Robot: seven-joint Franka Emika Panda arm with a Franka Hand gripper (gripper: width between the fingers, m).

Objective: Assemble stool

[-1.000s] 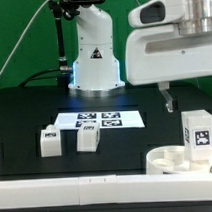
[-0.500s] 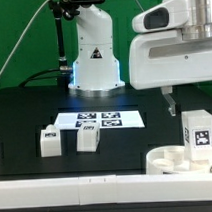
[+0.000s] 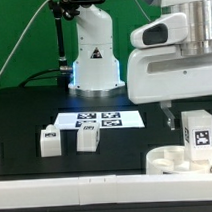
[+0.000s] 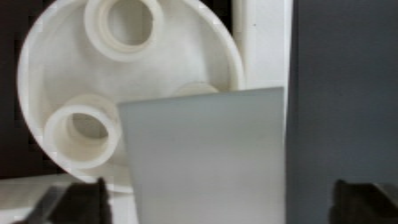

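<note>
The table [image 3: 19, 113] is mostly open on the exterior view's left. The first leg [image 3: 50, 142] and the second leg [image 3: 87, 139] stand just nearer than the marker board [image 3: 99, 120]. On the exterior view's right, the tall leg [image 3: 198, 128] at the seat [image 3: 165, 163] blocks the way.

A robotics lab: a white robot arm [image 3: 95, 54] stands on a black desk [image 3: 20, 123] before a green backdrop [image 3: 21, 38], with a marker board [image 3: 100, 120] and tag-marked stool legs [image 3: 51, 142].
</note>
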